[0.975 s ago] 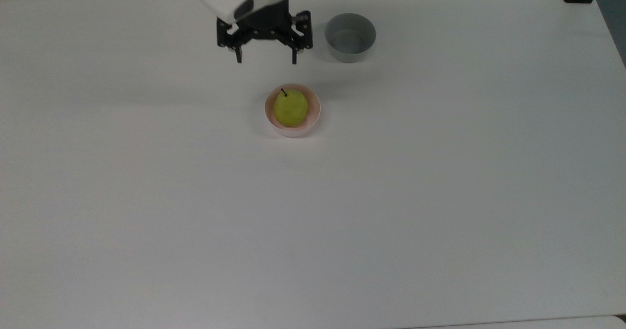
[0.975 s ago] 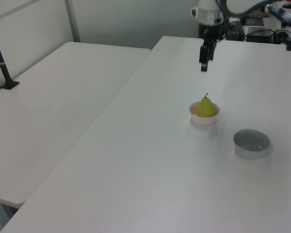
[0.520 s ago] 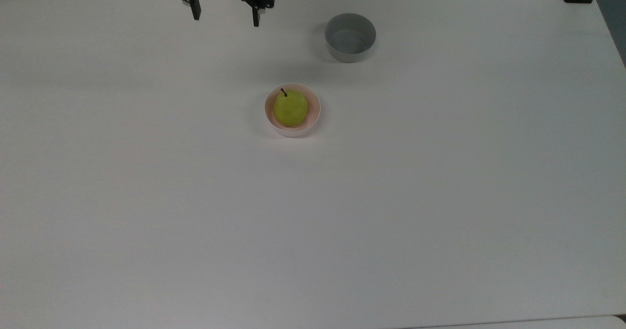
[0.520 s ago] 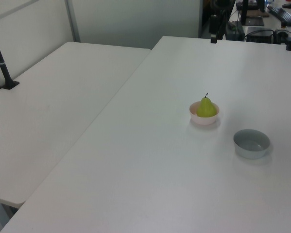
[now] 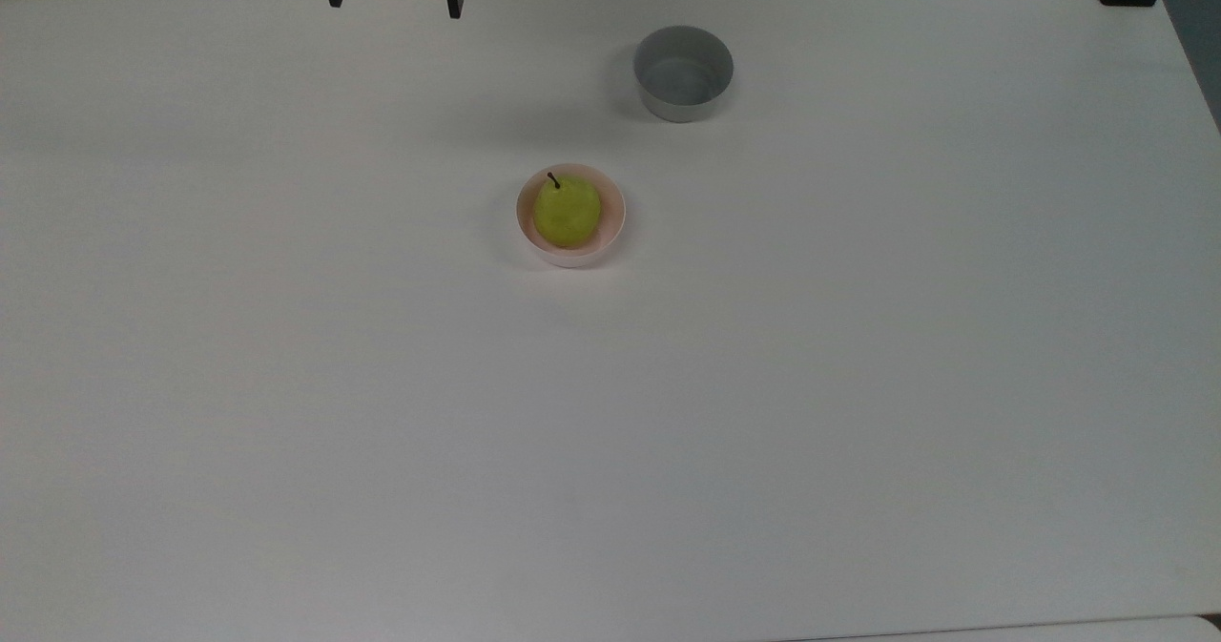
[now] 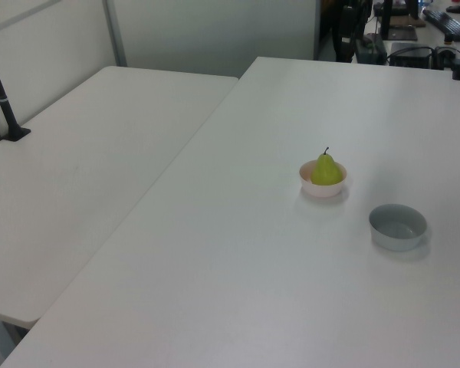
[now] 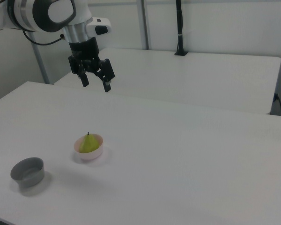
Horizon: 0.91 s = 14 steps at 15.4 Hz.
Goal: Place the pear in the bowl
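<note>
Pear [image 5: 567, 211] is seated upright in the pink bowl [image 5: 610, 232] on the worktop [image 5: 763, 384], well below the raised hand [image 7: 97, 85], whose fingers are spread and empty.

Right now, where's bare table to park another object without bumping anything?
Most of the table is bare: everything toward the top view's bottom edge, below the pink bowl holding the pear, plus both flanks. Tightest spot is the gap between that bowl and the grey bowl. The open pincer hangs high near the far edge.
</note>
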Each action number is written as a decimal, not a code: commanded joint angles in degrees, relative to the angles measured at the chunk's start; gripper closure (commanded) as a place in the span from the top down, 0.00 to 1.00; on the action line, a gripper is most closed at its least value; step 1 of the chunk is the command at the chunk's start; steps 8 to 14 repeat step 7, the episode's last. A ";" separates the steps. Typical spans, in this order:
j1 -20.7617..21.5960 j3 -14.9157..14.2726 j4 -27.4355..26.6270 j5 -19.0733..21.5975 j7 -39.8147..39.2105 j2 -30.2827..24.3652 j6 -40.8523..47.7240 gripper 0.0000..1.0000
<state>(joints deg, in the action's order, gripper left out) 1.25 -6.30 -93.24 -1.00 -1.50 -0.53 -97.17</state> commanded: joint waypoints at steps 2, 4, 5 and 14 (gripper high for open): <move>1.56 -2.14 0.08 1.43 -2.63 -0.70 1.01 1.00; 1.56 -2.14 0.08 1.61 -2.63 -0.70 1.01 1.00; 1.56 -2.14 0.08 1.53 -2.63 -0.70 1.01 1.00; 1.65 -2.14 0.08 1.53 -2.54 -0.70 1.10 1.00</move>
